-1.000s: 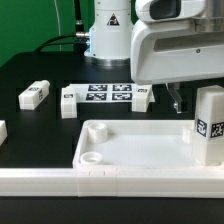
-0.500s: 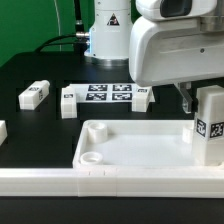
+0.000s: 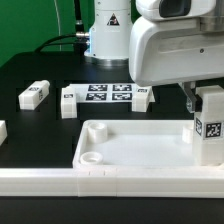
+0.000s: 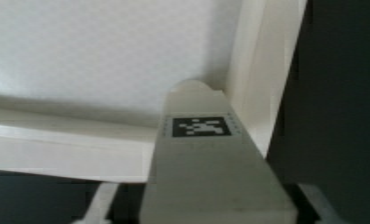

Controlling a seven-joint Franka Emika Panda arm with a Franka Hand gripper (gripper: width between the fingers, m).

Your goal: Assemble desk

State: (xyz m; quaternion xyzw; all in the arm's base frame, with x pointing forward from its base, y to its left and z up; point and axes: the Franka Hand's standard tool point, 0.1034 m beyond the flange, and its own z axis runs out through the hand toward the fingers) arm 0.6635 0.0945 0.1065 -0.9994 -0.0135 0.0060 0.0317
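The white tray-like tabletop (image 3: 130,145) lies at the front, with a round socket (image 3: 90,157) in its near corner on the exterior view's left. A white square leg (image 3: 210,125) with a tag stands upright at the tabletop's corner on the exterior view's right. My gripper (image 3: 197,97) comes down on the leg's top and is shut on it; one dark finger (image 3: 189,96) shows beside it. In the wrist view the leg (image 4: 208,150) runs out between the jaws (image 4: 212,212) over the tabletop's rimmed corner (image 4: 253,60). The leg's foot is hidden.
Loose legs lie on the black table: one (image 3: 35,95) at the exterior view's left, one (image 3: 68,103) at each end of the marker board (image 3: 105,93), one (image 3: 2,132) at the left edge. A long white border rail (image 3: 100,185) runs along the front. The robot base (image 3: 108,30) stands behind.
My gripper's finger has shifted a little toward the exterior view's right beside the leg. The leg has barely moved. The other parts lie as before.
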